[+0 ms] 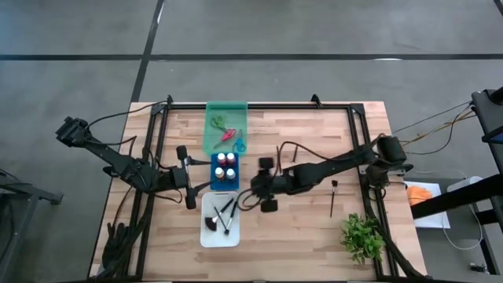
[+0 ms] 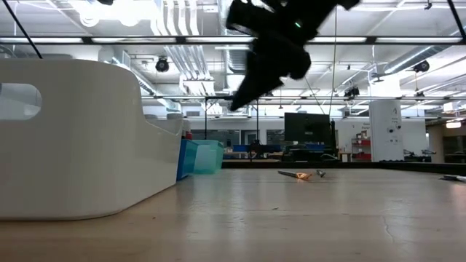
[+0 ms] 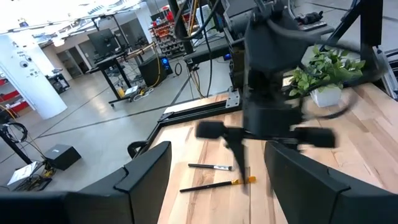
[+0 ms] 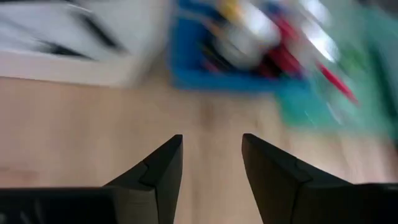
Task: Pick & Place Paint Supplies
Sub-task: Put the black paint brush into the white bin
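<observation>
Two dark grippers are flanking the white rectangular plastic tray (image 1: pixel 209 233), which sits at the front of a row of three trays. That tray is already holding several thin black-handled brushes (image 1: pixel 225 214). Just left of it, the left gripper (image 1: pixel 189 174) is waiting with its fingers parted and empty. Just right of it, the right gripper (image 4: pixel 211 163) is hanging above bare wood, its fingers spread with nothing between them.

Behind the white tray, the blue square tray (image 1: pixel 214 180) is holding small white-capped paint bottles (image 1: pixel 226 166), and behind that the green translucent tray (image 1: pixel 212 144) is carrying red- and green-handled scissors (image 1: pixel 225 132).

Well right of the white tray, one more thin dark brush (image 1: pixel 333 196) is lying on the wooden table (image 1: pixel 299 228), near a leafy green plant (image 1: pixel 362 235). Fetching it probably means lowering squarely across the handle's middle and closing gently.
</observation>
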